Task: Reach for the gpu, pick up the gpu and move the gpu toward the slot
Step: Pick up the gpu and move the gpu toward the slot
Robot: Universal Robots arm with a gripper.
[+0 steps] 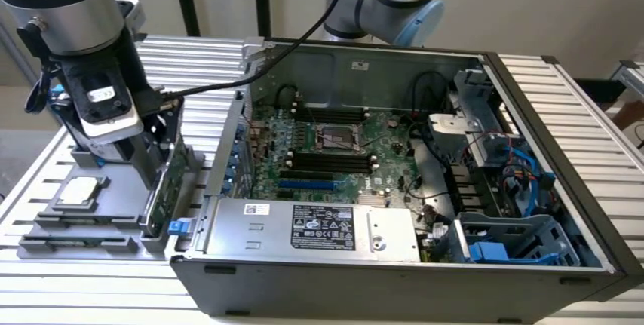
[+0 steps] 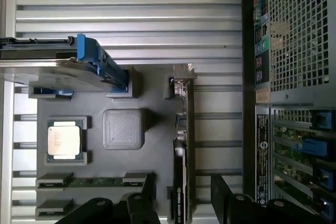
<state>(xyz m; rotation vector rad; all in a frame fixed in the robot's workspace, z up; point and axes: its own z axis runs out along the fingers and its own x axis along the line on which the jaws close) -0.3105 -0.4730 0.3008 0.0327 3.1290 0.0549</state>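
pincer (image 2: 181, 200) spread wide, straddling the upright gpu (image 2: 184, 129) in its grey holder (image 2: 157, 148).

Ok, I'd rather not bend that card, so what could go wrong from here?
1. The gpu stands on edge in the holder, between the fingers of the open gripper; an off-centre close could tilt or scrape it.
2. The case wall sits close beside the holder, so a lifted card might clip it.
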